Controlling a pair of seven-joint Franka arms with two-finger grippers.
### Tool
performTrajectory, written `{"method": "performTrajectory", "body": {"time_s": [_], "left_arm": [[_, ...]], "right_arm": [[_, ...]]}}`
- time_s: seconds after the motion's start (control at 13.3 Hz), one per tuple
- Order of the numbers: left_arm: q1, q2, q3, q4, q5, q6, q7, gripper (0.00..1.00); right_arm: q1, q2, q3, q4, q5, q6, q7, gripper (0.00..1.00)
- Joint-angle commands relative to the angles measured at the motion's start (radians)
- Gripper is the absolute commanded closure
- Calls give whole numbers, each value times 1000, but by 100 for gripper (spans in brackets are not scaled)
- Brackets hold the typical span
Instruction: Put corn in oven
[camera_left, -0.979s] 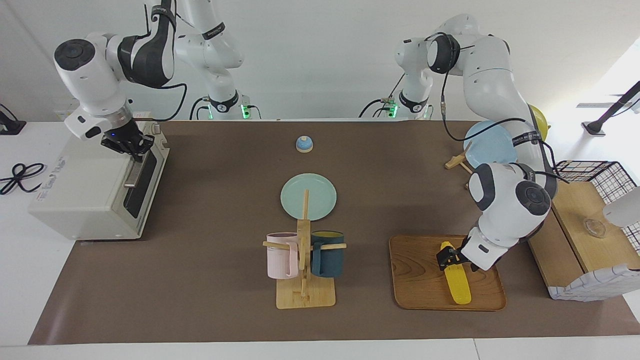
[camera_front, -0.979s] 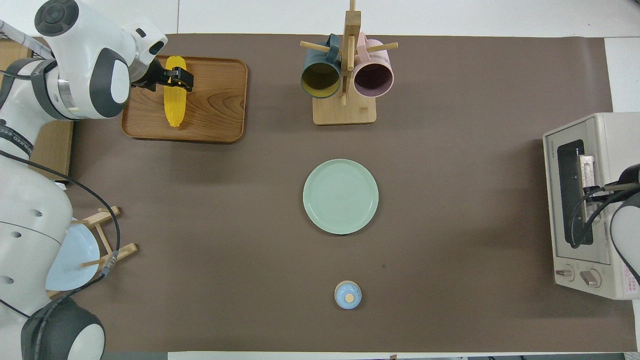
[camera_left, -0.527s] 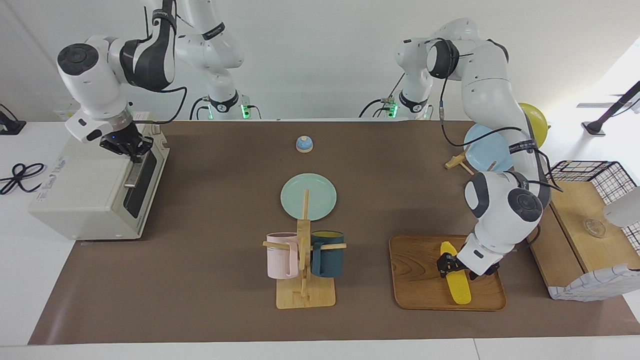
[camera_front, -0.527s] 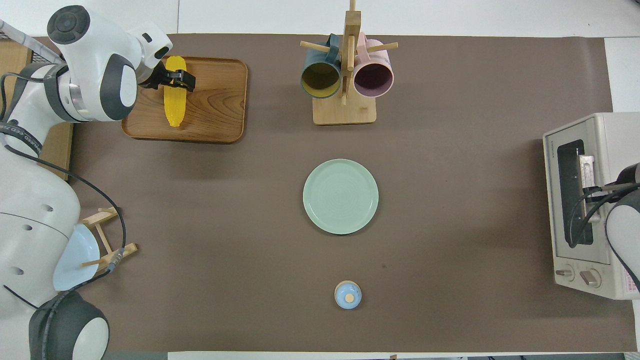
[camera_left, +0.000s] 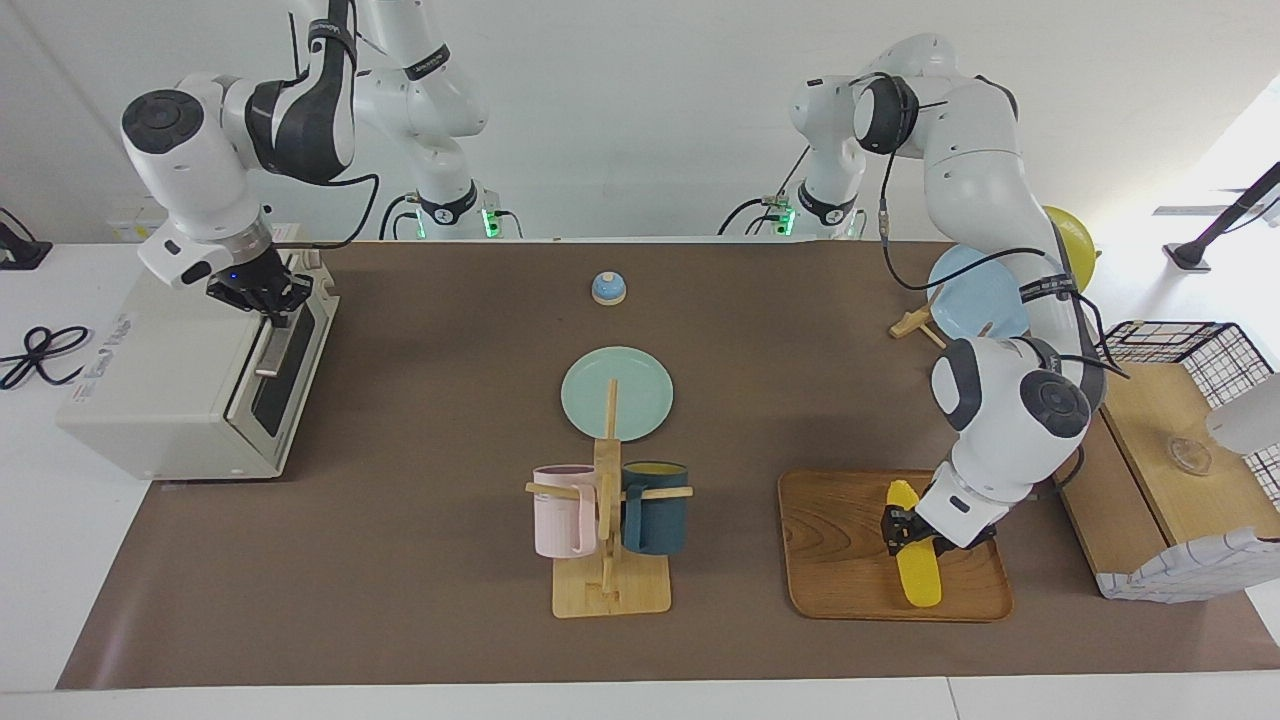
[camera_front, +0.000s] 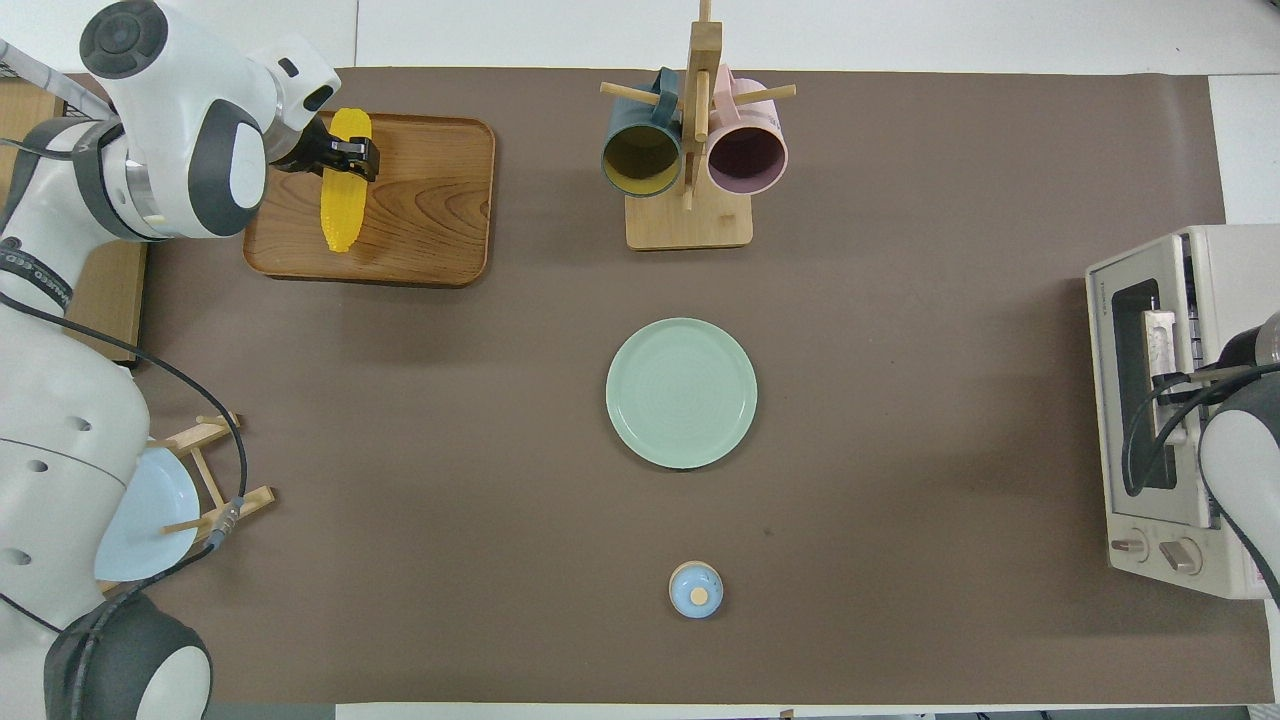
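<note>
Two arms are engaged at opposite ends of the table. The left gripper (camera_left: 903, 527) is seen clamped across the corn (camera_left: 916, 552), near the cob's middle. The corn is located on the wooden tray (camera_left: 840, 560) at the left arm's end of the table; whether it is resting on the tray or just lifted cannot be told. In the overhead view the corn (camera_front: 338, 196) is seen lying lengthwise along the tray's (camera_front: 430, 210) edge toward the left arm, with the left gripper (camera_front: 350, 158) closed over its farther half.

The right gripper (camera_left: 268, 300) is placed at the metal bar handle (camera_left: 272, 345) of the oven (camera_left: 170, 380), with its jaws together on the bar. The oven door (camera_front: 1140, 385) is seen slightly ajar at its top edge. The oven (camera_front: 1205, 300) is positioned at the right arm's end of the table.

Between the two ends, a green plate (camera_left: 616, 392) is noted mid-table, with a mug rack (camera_left: 608, 530) carrying a pink mug (camera_left: 562, 510) and a dark blue mug (camera_left: 655, 508) farther from the robots. A small blue bell (camera_left: 608, 288) is recorded nearer to the robots than the plate.
</note>
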Motion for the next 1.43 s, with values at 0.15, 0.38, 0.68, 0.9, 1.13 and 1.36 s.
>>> {"method": "performTrajectory", "body": {"time_s": [0.15, 0.38, 0.68, 0.9, 1.13, 1.36], "left_arm": [[-107, -391, 4, -366, -58, -88, -233, 100], [-274, -550, 4, -545, -73, -88, -431, 100], [-513, -592, 4, -698, -101, 135, -656, 100], [-636, -496, 4, -754, -101, 377, -747, 100], [-670, -371, 7, -720, -101, 507, -755, 100], [-670, -356, 7, -716, -101, 535, -755, 100]], "right_arm": [[85, 84, 4, -34, 37, 129, 60, 100], [94, 144, 5, -86, 37, 261, 75, 100], [126, 164, 7, -113, 58, 341, 97, 100], [168, 156, 8, -185, 60, 437, 134, 100], [163, 175, 7, -215, 80, 488, 132, 100], [183, 176, 8, -212, 139, 495, 134, 99]]}}
